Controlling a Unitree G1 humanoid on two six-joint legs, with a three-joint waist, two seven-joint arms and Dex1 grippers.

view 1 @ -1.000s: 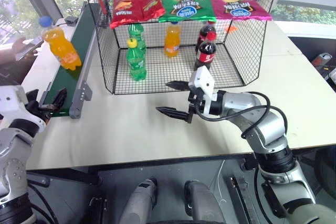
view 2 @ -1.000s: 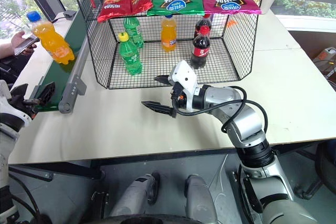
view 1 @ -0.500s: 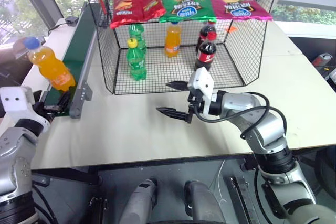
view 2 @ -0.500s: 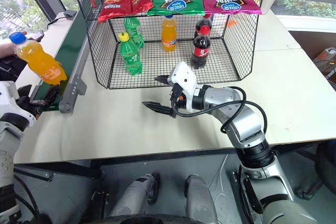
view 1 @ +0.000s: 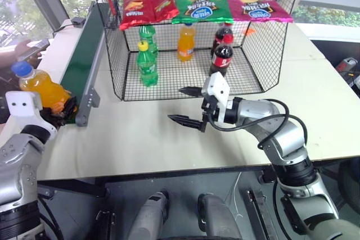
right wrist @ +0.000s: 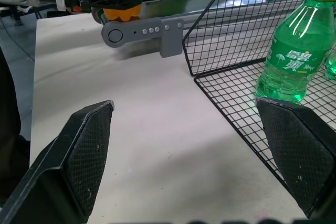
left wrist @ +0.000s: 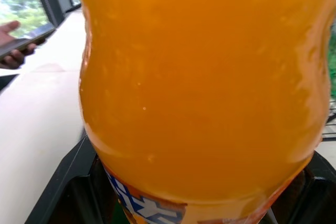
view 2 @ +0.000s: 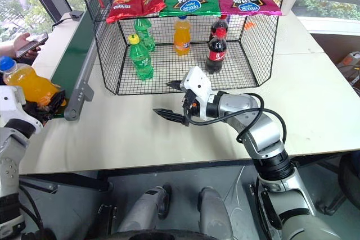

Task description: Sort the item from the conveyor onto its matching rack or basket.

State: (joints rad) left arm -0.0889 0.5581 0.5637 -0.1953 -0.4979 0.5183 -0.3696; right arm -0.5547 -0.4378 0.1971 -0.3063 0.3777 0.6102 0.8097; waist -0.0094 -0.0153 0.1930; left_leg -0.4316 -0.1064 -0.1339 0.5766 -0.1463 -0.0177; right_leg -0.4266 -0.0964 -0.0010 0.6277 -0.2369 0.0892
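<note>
In the left eye view the left claw (view 1: pixel 61 109) is closed on the lower body of the orange soda bottle (view 1: pixel 39 87), which leans away from the claw with its blue cap (view 1: pixel 20 68) up and outward, just at the near end of the conveyor (view 1: pixel 84 54). The right claw (view 1: pixel 188 107) hangs over the bench (view 1: pixel 140 139) with its jaws spread wide and nothing between them, well apart from the bottle and just in front of the open side of the wire-mesh basket (view 1: pixel 264 43). The right eye view gives the same: the bottle sits in the left claw's grip, beyond the conveyor's end roller. In the left wrist view the orange body of the bottle stands directly between that claw's black fingers (left wrist: pixel 63 182), touching them, its label at the base. In the right wrist view the right claw's two pads (right wrist: pixel 86 150) stand far apart over bare bench, a green bottle (right wrist: pixel 289 51) in the basket beyond one of them, and the gripped orange bottle far ahead by the conveyor end.
</note>
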